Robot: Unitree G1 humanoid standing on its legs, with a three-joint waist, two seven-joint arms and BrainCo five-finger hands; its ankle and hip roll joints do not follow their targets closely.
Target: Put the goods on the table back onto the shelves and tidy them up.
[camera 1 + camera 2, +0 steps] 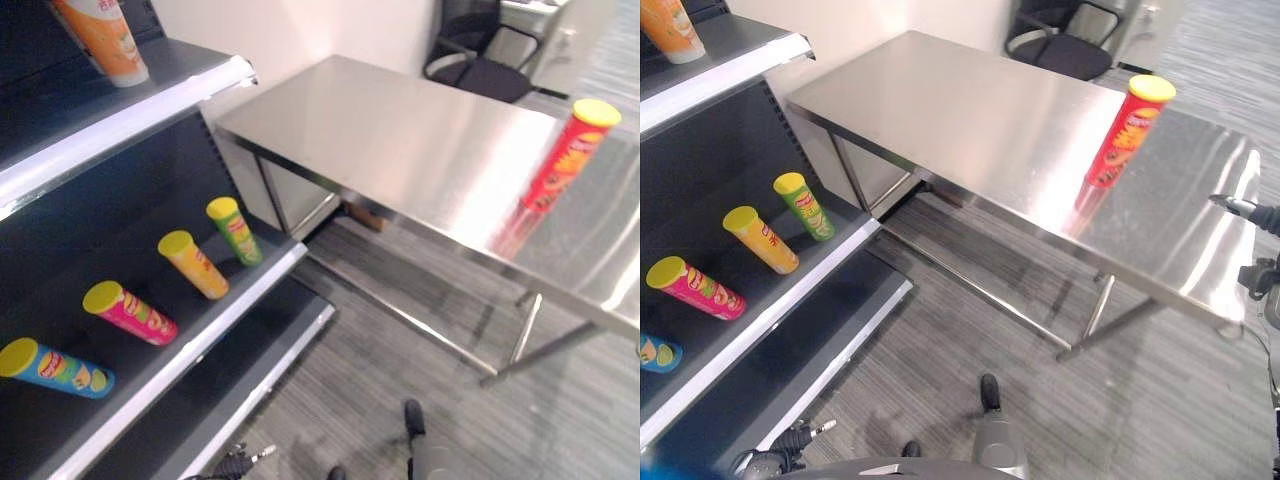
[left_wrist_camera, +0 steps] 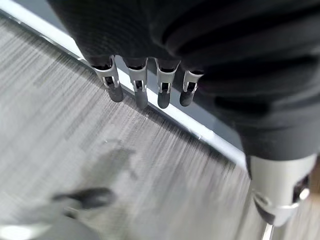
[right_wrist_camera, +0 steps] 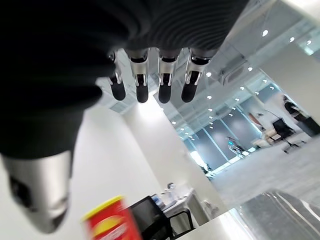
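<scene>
The right robot hand (image 3: 150, 75) had its fingers straight and relaxed, holding nothing; the left robot hand (image 2: 145, 85) was also relaxed and empty, over the floor. The red can (image 1: 563, 160) stood upright on the desk (image 1: 400, 130), at the upper right of the frame. The reach was already under way; next, the right robot hand should close around the can. The shelf (image 1: 190, 320) at lower left held four cans.
</scene>
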